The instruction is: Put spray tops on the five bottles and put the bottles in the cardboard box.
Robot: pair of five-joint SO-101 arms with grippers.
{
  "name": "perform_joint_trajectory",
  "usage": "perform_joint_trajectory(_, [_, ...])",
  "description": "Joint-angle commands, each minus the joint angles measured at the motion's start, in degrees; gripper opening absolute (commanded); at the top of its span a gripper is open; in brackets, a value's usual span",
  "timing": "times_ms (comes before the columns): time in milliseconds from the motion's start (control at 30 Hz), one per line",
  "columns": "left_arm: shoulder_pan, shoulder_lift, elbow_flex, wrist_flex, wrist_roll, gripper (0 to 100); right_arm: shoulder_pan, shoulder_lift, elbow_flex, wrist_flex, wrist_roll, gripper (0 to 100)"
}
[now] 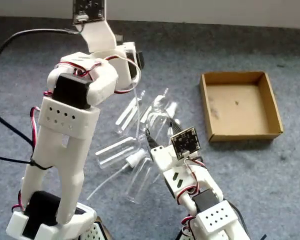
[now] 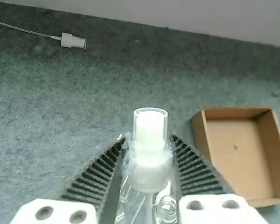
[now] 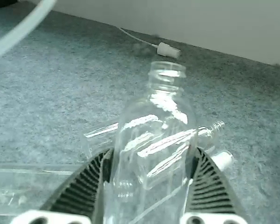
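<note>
Ribbed fingers (image 2: pixel 95 177) of L gripper (image 2: pixel 148 139) are seen closest, at lower centre of L wrist view. They are closed partway and clamped on a white spray top (image 2: pixel 150 149), which is held upright btwn them. Just below it, at bottom edge, an open bottle neck (image 2: pixel 165 207) is seen; whether the two touch can't be told. Cardboard box (image 2: pixel 238 154) is seen at right of that frame, open side up. A second spray top (image 2: pixel 73 40), w/ thin tube attached, is laid on grey carpet (image 2: pixel 60 107) at upper left, well apart from the gripper.

In R wrist view, R gripper (image 3: pixel 153 153) is closed onto a clear bottle (image 3: pixel 154 126) at lower centre. Bottle body is pinched btwn both fingers, w/ uncapped neck pointed to frame top. Another bottle (image 3: pixel 207 130) is laid on its side just right of it, and a white cap (image 3: pixel 221 159) is seen near the finger at right. Loose bottles (image 3: pixel 18 186) are laid at lower left.

In high view, cardboard box is set at right centre. Loose bottles are piled at frame centre, well apart from it. R gripper is placed at pile's right side. L arm (image 1: pixel 65 130) is raised at left, w/ its gripper lifted above pile at upper centre.
</note>
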Motion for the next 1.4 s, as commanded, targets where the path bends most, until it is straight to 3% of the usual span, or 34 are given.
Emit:
perform_joint_trajectory(0, [-2.68, -4.09, -2.59, -4.57, 8.18, 1, -1.01, -1.01, 6.02, -1.54, -1.49, 11.0])
perform_joint_trajectory(133, [-3.82, -4.09, -2.59, -4.92, 16.70, 1, -1.01, -1.01, 6.02, -1.54, -1.49, 11.0])
perform_joint_trajectory(267, [-3.38, -3.91, -1.10, -5.19, 20.22, 1, -0.84, -1.01, 6.02, -1.54, -1.49, 11.0])
perform_joint_trajectory(500, [-4.88, -4.62, 9.63, -14.33, 20.31, 1, -0.84, -1.01, 6.02, -1.54, -1.49, 11.0])
perform_joint_trajectory(733, [-4.79, -19.65, 19.38, -16.26, 20.22, 1, -0.92, -1.01, 5.85, -1.54, -1.49, 11.0])
perform_joint_trajectory(1067, [-5.32, -22.37, 43.74, -55.91, 19.87, 1, -1.01, -1.01, 5.93, -1.54, -1.49, 11.0])
perform_joint_trajectory(1167, [-5.05, -22.37, 49.01, -66.29, 13.10, 1, -0.92, -1.01, 5.85, -1.54, -1.49, 11.0])
perform_joint_trajectory(1367, [-5.23, -22.46, 52.53, -70.15, 9.49, 1, -0.84, -1.01, 5.76, -1.54, -1.49, 11.0])
